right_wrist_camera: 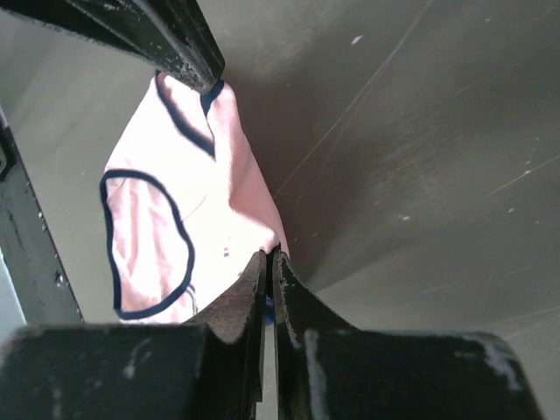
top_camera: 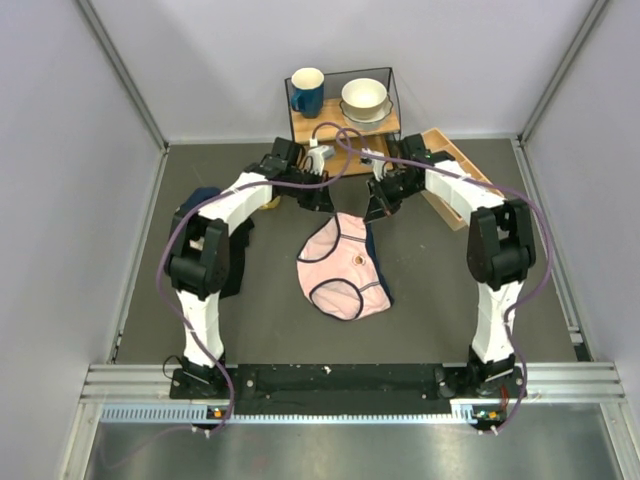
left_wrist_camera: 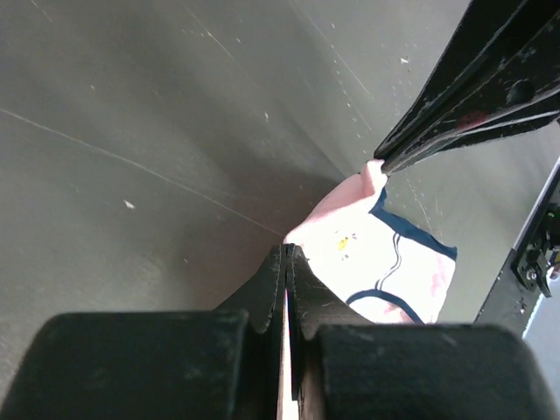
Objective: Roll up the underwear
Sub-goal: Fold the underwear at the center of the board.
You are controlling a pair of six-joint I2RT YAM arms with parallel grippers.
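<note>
The underwear is light pink with dark navy edging and lies mid-table, its far edge drawn up toward both grippers. My left gripper is shut on its far left corner. In the left wrist view the pink fabric starts right at the closed tips of my left gripper. My right gripper is shut on the far right corner. The right wrist view shows the cloth meeting the closed tips of my right gripper. Each wrist view also shows the other gripper pinching the opposite corner.
A small wooden shelf at the back holds a blue mug and stacked bowls. A wooden tray lies at the back right. A black garment lies under my left arm, and dark cloth peeks from under the underwear's right side.
</note>
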